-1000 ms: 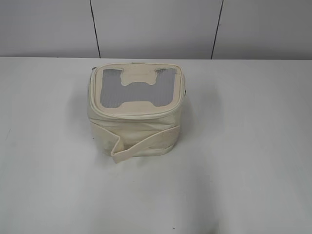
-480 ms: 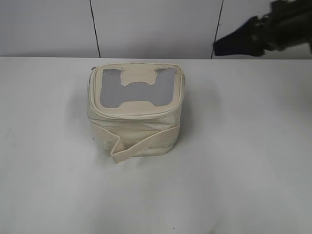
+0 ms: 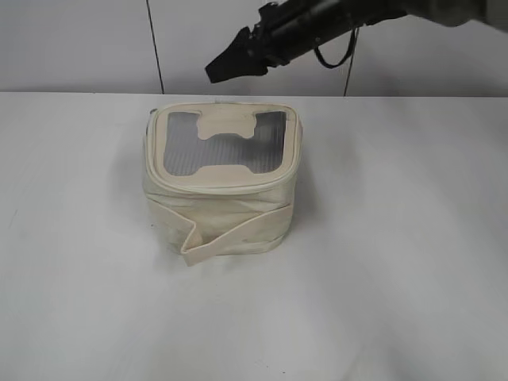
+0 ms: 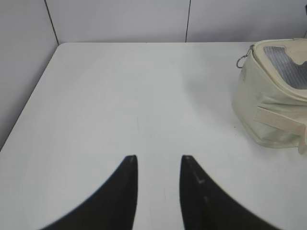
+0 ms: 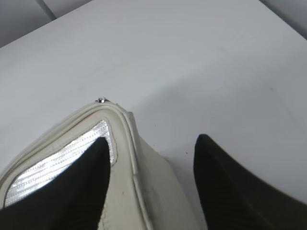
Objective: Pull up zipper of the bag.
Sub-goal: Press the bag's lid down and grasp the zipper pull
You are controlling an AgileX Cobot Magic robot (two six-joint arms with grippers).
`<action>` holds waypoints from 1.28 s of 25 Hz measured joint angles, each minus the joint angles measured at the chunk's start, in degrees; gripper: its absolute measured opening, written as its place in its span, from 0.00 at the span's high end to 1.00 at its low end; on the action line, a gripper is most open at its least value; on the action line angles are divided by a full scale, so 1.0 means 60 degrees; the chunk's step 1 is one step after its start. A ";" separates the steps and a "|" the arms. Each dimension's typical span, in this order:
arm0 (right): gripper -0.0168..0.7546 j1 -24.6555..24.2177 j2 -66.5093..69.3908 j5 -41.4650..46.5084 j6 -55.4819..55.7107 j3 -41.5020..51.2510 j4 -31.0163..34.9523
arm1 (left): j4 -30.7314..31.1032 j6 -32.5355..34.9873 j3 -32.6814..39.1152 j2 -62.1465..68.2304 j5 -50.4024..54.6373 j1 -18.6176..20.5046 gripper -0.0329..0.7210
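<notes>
The cream bag stands mid-table, with a cream top panel and a grey H patch. The zipper runs around the panel's rim. A wide cream strap wraps the front. My right gripper hangs above the bag's back edge. In the right wrist view it is open over a corner of the bag, above the zipper track, with a small silver pull beyond. My left gripper is open and empty, left of the bag. A silver ring pull hangs at the bag's corner.
The white table spreads all round the bag. A grey panelled wall stands behind the table's far edge. The table's left edge shows in the left wrist view.
My right arm has come in from the upper right and swung left, to above the bag's back edge. The bag has not moved.
</notes>
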 joint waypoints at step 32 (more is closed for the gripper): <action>0.91 0.0737 0.1535 0.1197 0.1703 -0.1770 -0.1181 | -0.8972 0.6571 -0.4231 1.1034 -0.4424 -0.1074 0.76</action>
